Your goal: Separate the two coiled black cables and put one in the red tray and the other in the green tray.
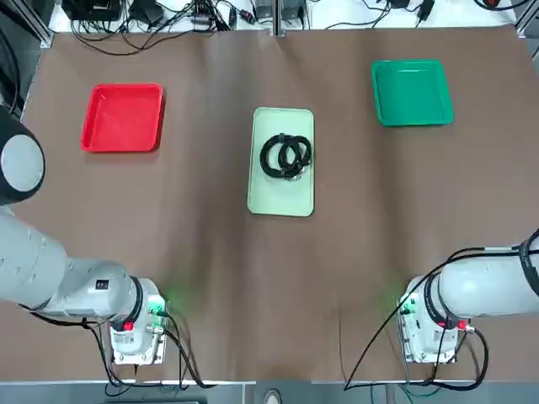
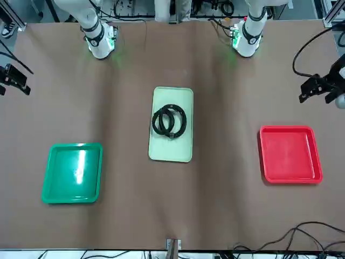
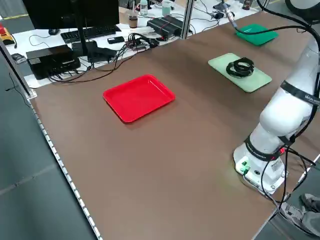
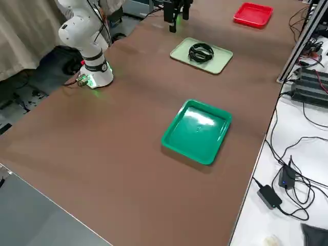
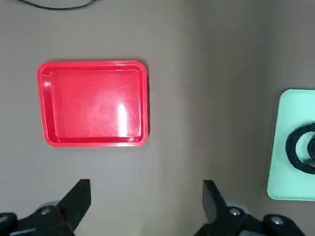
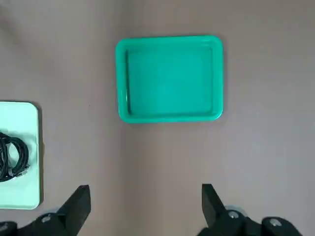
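The two coiled black cables (image 1: pixel 286 160) lie overlapping each other on a pale green tray (image 1: pixel 282 198) at the table's middle; the front view shows the cables (image 2: pixel 170 121) too. The red tray (image 1: pixel 123 118) sits at the far left and holds nothing. The green tray (image 1: pixel 412 93) sits at the far right, also bare. My left gripper (image 5: pixel 146 189) hangs open high above the brown table, near the red tray (image 5: pixel 93 103). My right gripper (image 6: pixel 145 192) hangs open the same way near the green tray (image 6: pixel 170 78). Neither gripper touches anything.
Both arm bases (image 1: pixel 135 332) (image 1: pixel 429 328) stand at the near edge of the table. Loose wires and power gear (image 1: pixel 152 13) lie beyond the far edge. A side desk with a keyboard and boxes (image 3: pixel 75 45) stands beyond the far edge.
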Motion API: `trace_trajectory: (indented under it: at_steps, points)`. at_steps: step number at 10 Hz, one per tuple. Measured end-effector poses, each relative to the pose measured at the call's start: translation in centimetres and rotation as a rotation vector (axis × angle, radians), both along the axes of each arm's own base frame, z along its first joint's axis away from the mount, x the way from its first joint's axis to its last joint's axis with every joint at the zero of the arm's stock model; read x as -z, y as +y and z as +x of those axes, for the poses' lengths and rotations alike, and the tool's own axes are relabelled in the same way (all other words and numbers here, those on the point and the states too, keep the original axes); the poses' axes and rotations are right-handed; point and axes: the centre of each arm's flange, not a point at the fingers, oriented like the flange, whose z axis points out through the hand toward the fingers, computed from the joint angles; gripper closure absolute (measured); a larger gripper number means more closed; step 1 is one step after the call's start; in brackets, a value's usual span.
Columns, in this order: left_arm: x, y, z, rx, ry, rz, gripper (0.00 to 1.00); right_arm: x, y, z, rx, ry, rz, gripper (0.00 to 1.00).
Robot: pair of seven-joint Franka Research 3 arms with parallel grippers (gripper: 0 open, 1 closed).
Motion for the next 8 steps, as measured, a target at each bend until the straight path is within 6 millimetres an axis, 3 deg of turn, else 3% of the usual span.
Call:
trace_trajectory:
  at_steps: [4, 5, 8]
  points:
    - [1.8, -10.6, -2.0, 0.137, 0.086, -0.003, 0.00, 0.0, 0.1, 0.0, -0.002, -0.001, 0.001, 0.00]
    - [3.8, -14.0, -2.5, 0.176, 0.111, -0.001, 0.00, 0.0, 0.1, 0.0, -0.002, 0.000, 0.001, 0.00]
    - [13.0, -22.2, -2.6, 0.295, 0.189, -0.010, 0.00, 0.7, 1.7, 0.2, -0.032, 0.016, 0.007, 0.00]
